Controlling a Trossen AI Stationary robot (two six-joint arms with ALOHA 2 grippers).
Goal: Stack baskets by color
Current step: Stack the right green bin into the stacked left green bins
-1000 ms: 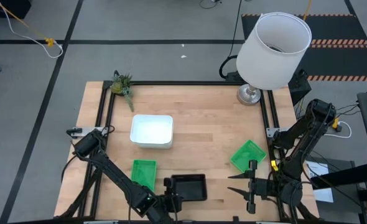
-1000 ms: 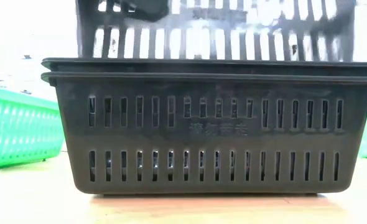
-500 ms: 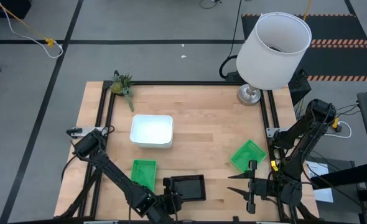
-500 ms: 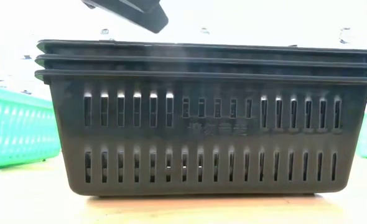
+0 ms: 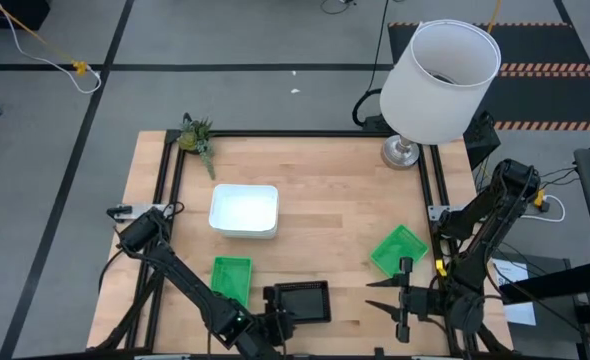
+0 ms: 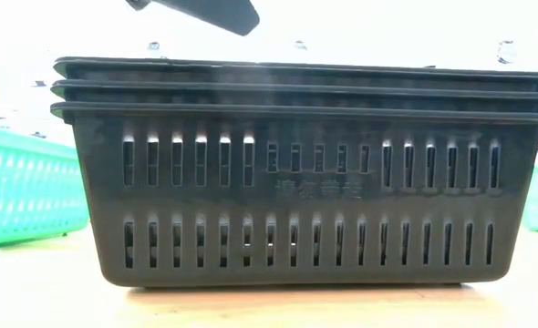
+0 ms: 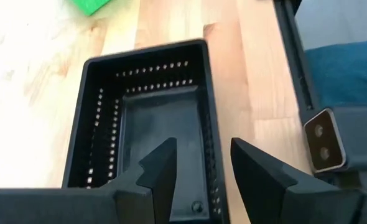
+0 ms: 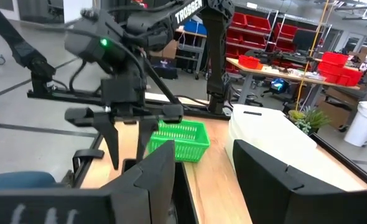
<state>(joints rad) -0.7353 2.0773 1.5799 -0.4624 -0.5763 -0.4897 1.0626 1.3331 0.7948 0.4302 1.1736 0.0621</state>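
Three black baskets sit nested in one stack on the table near its front edge. My left gripper hangs open just above the stack's left end. One finger is over the inside, the other outside the near long wall, and one fingertip shows clear above the rims. My right gripper waits open to the right of the stack, level, holding nothing. The white baskets rest left of centre. One green basket stands left of the black stack, another on the right.
A large white lampshade on a metal foot stands at the far right corner. A small plant sprig lies at the far left corner. Bare wood stretches across the table's middle.
The third black basket, a second ago held raised above the two nested ones, has dropped into them and now sits level as the top of the stack. My left gripper has let go of it and stays just above its rim.
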